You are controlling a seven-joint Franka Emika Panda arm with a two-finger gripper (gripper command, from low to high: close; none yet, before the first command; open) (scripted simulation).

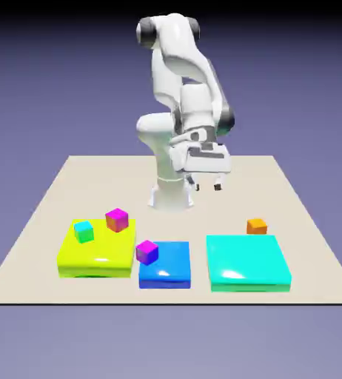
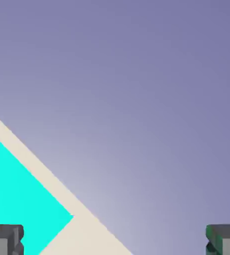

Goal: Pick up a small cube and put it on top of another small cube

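Pincer point(image 1: 206, 186): jaws fully parted, nothing between fingertips point(image 2: 7, 240); positioned above desk point(image 1: 196, 218). Small orange cube point(image 1: 256, 226): located lower than pincer, apart from it, toward exterior view's right and nearer camera. Cube sits just behind cyan pad point(image 1: 247, 261), on its far side as seen in exterior view; whether cube touches pad cannot be determined. Hand view: corner of cyan pad and desk edge visible at lower left; orange cube outside frame.
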